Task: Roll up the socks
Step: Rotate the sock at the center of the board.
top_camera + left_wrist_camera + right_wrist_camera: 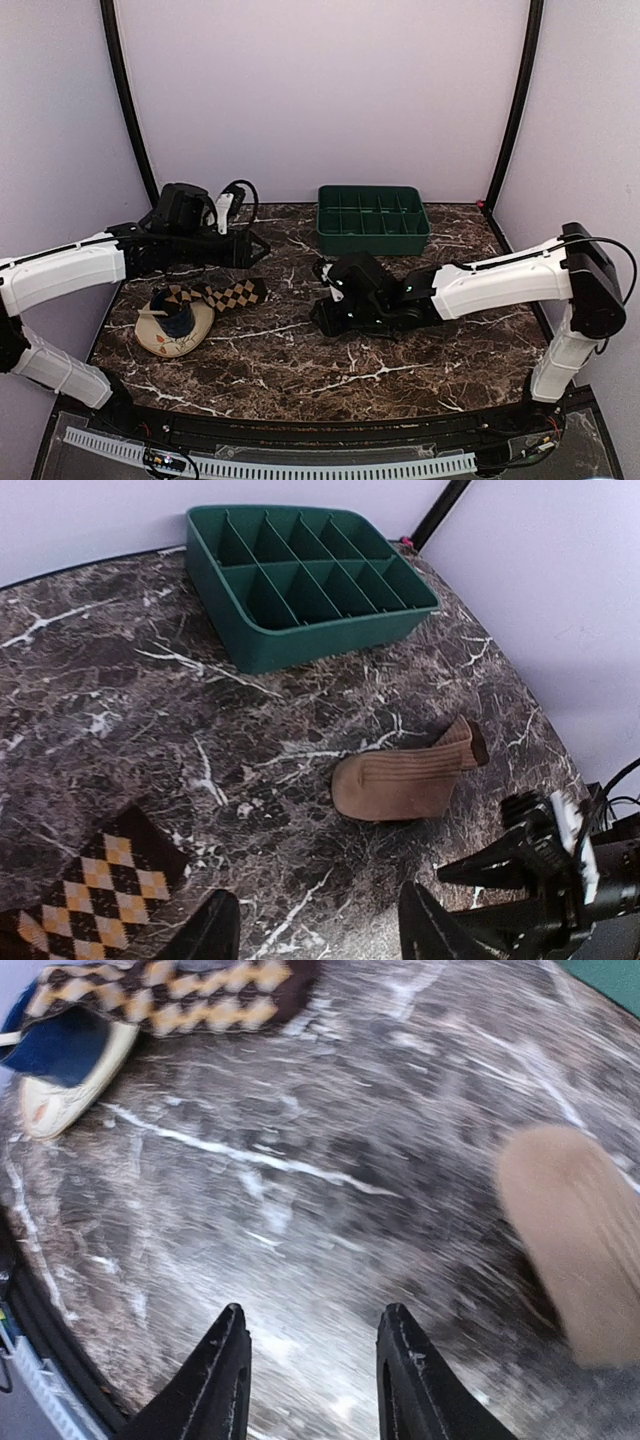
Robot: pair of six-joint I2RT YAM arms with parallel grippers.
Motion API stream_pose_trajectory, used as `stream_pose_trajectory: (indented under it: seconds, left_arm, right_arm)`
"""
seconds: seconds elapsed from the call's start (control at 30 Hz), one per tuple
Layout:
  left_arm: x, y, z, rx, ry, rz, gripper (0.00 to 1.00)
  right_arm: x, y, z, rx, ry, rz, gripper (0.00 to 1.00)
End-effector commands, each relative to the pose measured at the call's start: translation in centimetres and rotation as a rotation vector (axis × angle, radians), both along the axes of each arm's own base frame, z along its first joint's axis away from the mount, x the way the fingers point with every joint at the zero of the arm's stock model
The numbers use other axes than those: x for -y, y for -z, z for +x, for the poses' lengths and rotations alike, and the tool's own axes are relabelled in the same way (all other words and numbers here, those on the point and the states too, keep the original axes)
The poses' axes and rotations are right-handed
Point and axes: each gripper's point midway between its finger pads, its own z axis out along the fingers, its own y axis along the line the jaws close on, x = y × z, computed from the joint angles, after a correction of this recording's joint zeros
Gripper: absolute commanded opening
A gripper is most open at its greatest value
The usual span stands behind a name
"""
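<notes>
A plain tan-brown sock (405, 780) lies flat on the marble table, its cuff towards the far right; it also shows as a blurred tan sock (575, 1250). In the top view my right arm hides it. A diamond-check sock (225, 295) lies partly over a cream dish (160, 338), and the same check sock (170, 988) appears in the right wrist view. My left gripper (320, 930) is open over bare table, short of the tan sock. My right gripper (312, 1350) is open and holds nothing, just beside the tan sock; it shows as the right gripper (480, 872).
A green divided tray (372, 243) stands at the back centre, seen as the tray (300, 645) in the left wrist view. A dark blue cup (180, 322) sits on the dish at the left. The right wrist view is motion-blurred.
</notes>
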Motion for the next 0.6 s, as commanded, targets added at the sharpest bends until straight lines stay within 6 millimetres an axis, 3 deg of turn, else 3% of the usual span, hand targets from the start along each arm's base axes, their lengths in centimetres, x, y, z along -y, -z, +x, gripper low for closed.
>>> stream_pose_trajectory:
  seconds: [0.0, 0.3, 0.57]
  left_arm:
    - [4.3, 0.9, -0.4, -0.006, 0.098, -0.038, 0.54]
    - [12.7, 5.0, -1.1, -0.069, 0.274, 0.003, 0.51]
    - [16.5, 8.8, 0.5, -0.122, 0.302, 0.018, 0.47]
  right_arm:
    - [5.6, -1.6, 2.2, 0.111, 0.237, -0.065, 0.37]
    - [15.7, -0.2, 4.1, 0.097, 0.529, -0.145, 0.25]
    - [20.1, 2.6, 4.9, 0.018, 0.612, -0.211, 0.20]
